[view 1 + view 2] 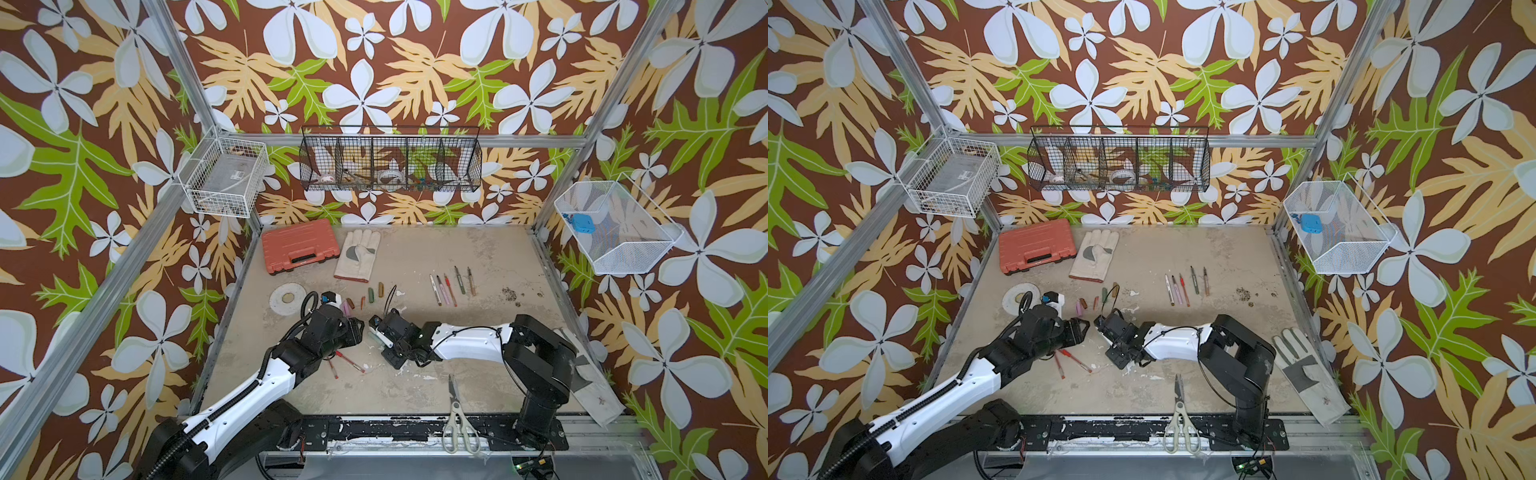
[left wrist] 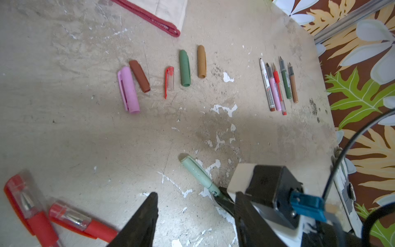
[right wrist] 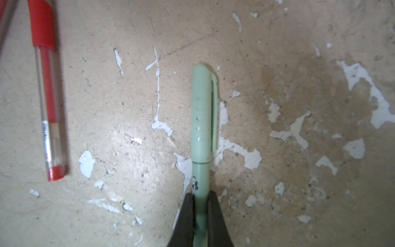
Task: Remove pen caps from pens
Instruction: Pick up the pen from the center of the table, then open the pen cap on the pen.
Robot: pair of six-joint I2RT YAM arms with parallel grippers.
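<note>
My right gripper (image 3: 201, 196) is shut on the barrel of a pale green pen (image 3: 203, 171), held low over the table with its pale green cap (image 3: 204, 111) on. In the left wrist view that pen (image 2: 198, 173) points up and to the left; my left gripper (image 2: 195, 194) stands open just short of the cap, nothing between its fingers. In both top views the two grippers (image 1: 360, 328) (image 1: 374, 326) face each other at the table's middle. Several loose pen caps (image 2: 184, 68) lie in a row. Several uncapped pens (image 2: 277, 83) lie side by side further right. Two capped red pens (image 2: 70, 220) lie under my left arm.
Pale-handled scissors (image 1: 457, 411) lie at the front edge. An orange tool case (image 1: 299, 245), a work glove (image 1: 357, 255) and a white disc (image 1: 288, 297) sit at the back left. Another glove (image 1: 1308, 374) lies at the right edge. Wire baskets (image 1: 390, 162) hang on the walls.
</note>
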